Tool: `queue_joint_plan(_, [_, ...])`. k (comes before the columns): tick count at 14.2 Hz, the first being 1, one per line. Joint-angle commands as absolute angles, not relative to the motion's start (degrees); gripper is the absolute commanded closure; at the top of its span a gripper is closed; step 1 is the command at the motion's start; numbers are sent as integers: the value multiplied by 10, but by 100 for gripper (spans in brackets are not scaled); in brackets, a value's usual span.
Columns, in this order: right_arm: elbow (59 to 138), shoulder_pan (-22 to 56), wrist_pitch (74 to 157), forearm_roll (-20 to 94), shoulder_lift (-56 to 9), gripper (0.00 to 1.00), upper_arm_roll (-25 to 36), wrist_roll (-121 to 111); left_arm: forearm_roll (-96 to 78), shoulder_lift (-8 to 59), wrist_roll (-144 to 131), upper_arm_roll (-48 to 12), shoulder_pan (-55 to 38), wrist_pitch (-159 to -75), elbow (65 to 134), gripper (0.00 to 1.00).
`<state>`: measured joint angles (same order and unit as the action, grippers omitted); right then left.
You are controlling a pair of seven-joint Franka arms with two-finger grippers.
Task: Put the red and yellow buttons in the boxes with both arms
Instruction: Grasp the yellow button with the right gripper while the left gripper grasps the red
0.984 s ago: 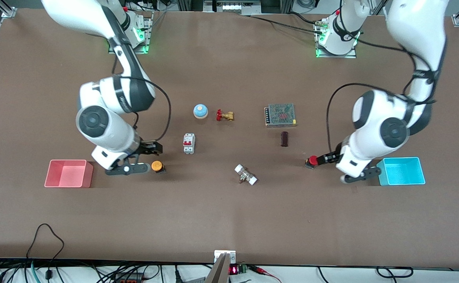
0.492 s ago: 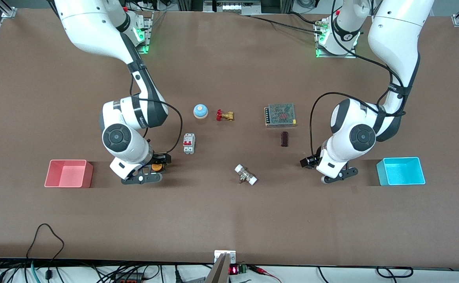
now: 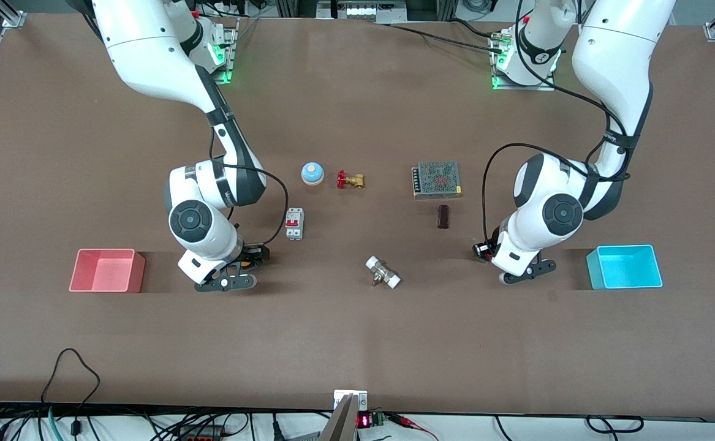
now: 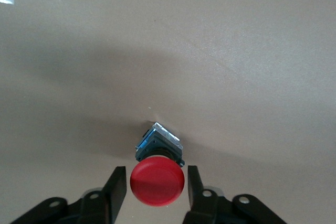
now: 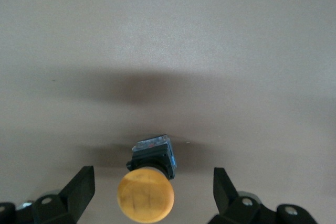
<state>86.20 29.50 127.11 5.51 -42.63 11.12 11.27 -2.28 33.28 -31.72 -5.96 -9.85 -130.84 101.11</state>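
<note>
No legible text, label or brand on any object. Small black display module (image 3: 364, 421) at surface edge nearest front camera shows red lit digits, unreadable. Dark marking on right arm's grey wrist band (image 3: 227, 197) also unreadable.

Brown table (image 3: 357, 343), pink box (image 3: 106, 270), cyan box (image 3: 624, 266), bell (image 3: 312, 173), breaker (image 3: 294, 223), valve (image 3: 350, 180)

Brown table (image 3: 357, 343) (matte, evenly lit); cables (image 3: 69, 367) trail along its near edge.
</note>
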Motion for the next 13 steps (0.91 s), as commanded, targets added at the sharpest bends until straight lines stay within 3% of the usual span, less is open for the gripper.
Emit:
queue_joint_plan(1, [849,296,1273,67,-436,10,113,119,-25,323,-321,-55,-100,-1307,1016,59])
queue_joint_plan(3, [849,296,1272,78,-435,47,113,119,-25,318,-316,-54,-93,-1303,1013,65])
queue_joint_plan(8, [849,295,1268,88,-432,68,113,118,-21,299,-239,-43,-45,-1259,982,66])
queue_joint_plan(13, [848,294,1257,86,-405,68,120,115,-18,298,-120,-42,28,-1199,926,67])
